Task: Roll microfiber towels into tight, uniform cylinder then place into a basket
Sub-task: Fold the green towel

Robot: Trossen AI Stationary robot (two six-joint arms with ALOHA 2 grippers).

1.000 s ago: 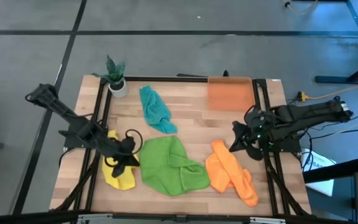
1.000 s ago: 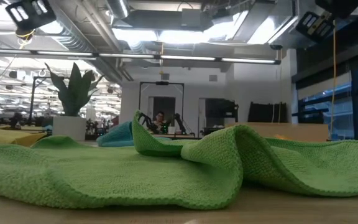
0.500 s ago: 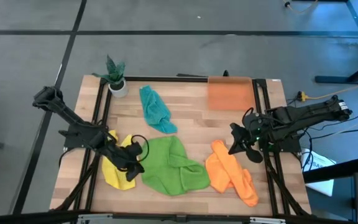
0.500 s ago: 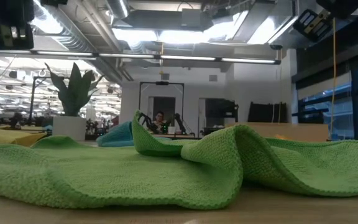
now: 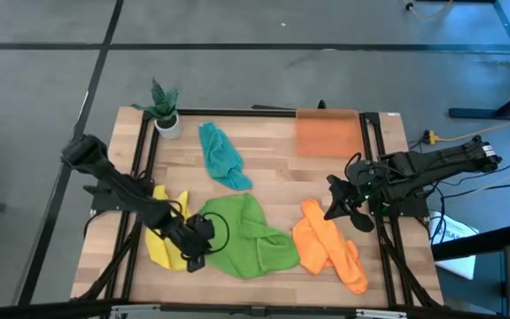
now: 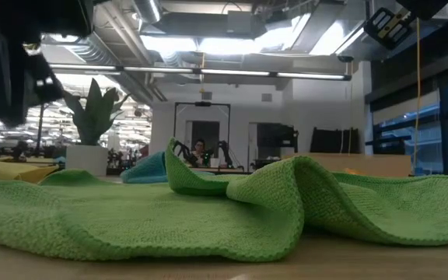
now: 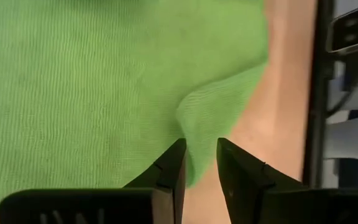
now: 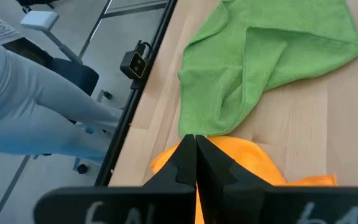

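**A:** Green towel (image 5: 242, 236) is the big crumpled one in the middle of the table (image 5: 273, 173), folded over itself, not rolled at all. Using it as the anchor: yellow towel (image 5: 160, 245) touches its left edge, orange towel (image 5: 328, 244) is bunched just off its right edge, teal towel (image 5: 220, 155) lies beyond it toward the far side.

**B:** And the basket?

**A:** The orange translucent basket (image 5: 327, 134) sits at the far right corner, well apart from the green towel, nothing in it.

**B:** What are the grippers doing?

**A:** Left gripper (image 5: 195, 251) is coming down above the green towel's left edge, right where it meets the yellow one. In the left wrist view its fingers (image 7: 170, 167) stand a narrow gap apart, over the towel's edge, clamping nothing. Right gripper (image 5: 338, 204) hangs just off the right of the green towel, above the orange one's top end, fingers (image 8: 184, 155) pressed together and holding nothing.

**B:** Anything else around?

**A:** A small potted plant (image 5: 165, 108) at the far left corner, well away from the green towel.
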